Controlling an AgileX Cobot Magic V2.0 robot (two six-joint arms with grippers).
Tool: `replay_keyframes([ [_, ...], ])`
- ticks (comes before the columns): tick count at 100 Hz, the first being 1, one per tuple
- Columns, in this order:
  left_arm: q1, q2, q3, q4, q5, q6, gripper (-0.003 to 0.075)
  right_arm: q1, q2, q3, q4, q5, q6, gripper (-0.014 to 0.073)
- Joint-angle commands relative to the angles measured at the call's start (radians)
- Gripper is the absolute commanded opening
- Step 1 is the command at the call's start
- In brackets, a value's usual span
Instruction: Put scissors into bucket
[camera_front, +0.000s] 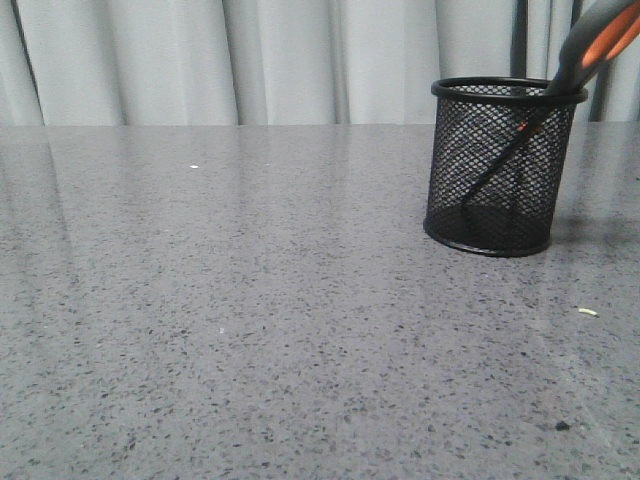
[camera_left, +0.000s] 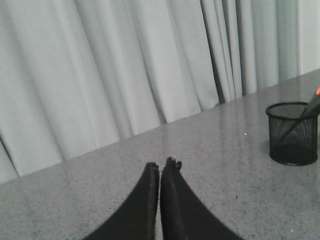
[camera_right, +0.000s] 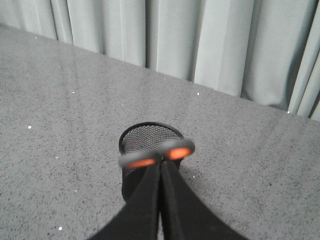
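Observation:
The black wire-mesh bucket (camera_front: 498, 170) stands on the table at the right. The scissors (camera_front: 598, 42) lean in it, dark blades down inside the mesh and grey, orange-lined handles sticking out over the right rim. In the right wrist view my right gripper (camera_right: 160, 162) is shut, its tips right at the scissors' handles (camera_right: 157, 155), above the bucket (camera_right: 150, 137). I cannot tell whether the fingers touch the handles. My left gripper (camera_left: 161, 164) is shut and empty over bare table, far from the bucket (camera_left: 293, 132). Neither gripper shows in the front view.
A grey speckled table (camera_front: 250, 300) runs back to a pale curtain (camera_front: 250, 60). A small light scrap (camera_front: 587, 312) and a dark speck (camera_front: 562, 426) lie at the front right.

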Motion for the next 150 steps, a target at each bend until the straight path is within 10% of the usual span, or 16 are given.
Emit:
replay_keyframes([
  [1, 0.001, -0.024, 0.013, -0.027, -0.107, -0.013, -0.0020, -0.003, -0.144, 0.094, -0.012, -0.154, -0.005, -0.0046],
  [108, 0.012, -0.024, 0.075, -0.083, -0.133, -0.013, -0.0020, -0.003, -0.348, 0.193, -0.004, -0.143, -0.005, -0.0046],
  [150, 0.491, -0.024, 0.403, -0.234, -0.441, -0.026, -0.0020, -0.003, -0.348, 0.193, -0.004, -0.143, -0.005, -0.0046],
])
